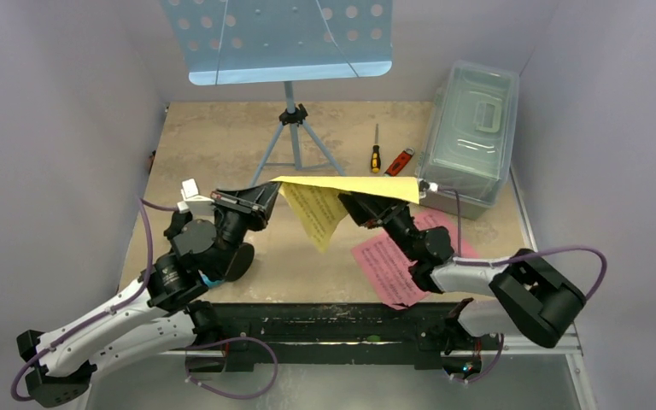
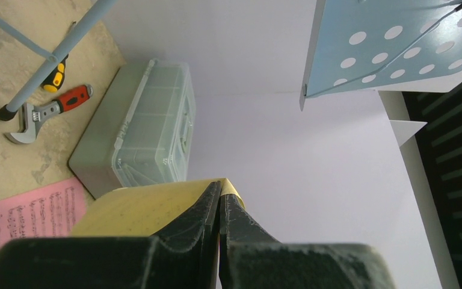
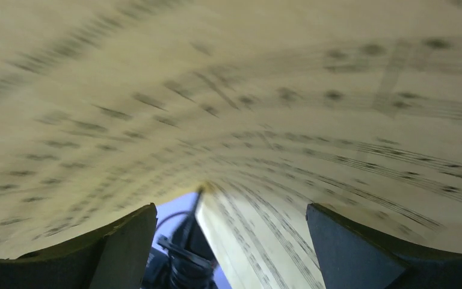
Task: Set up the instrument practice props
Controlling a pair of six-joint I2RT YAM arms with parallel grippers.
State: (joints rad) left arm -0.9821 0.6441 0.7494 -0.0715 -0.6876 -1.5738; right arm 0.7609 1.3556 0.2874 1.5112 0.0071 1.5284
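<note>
A tan bench (image 1: 222,145) carries a blue music stand (image 1: 278,38) at the back, with a clear box (image 1: 470,128) to its right. A yellow page (image 1: 316,209) hangs in the air mid-bench (a pink page (image 1: 384,265) lies flat near the right arm (image 1: 470,278)), its left corner pinched in the left arm's (image 1: 196,248) closed jaws. The right arm's jaws stand open under the yellow sheet.

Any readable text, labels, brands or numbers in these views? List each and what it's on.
No words, brands or numbers can be read in any view.
yellow page: printed music staves only, blurred.
pink page: music staves only, too small to read.
clear box, screwdriver, wrench: no legible marking.
</note>
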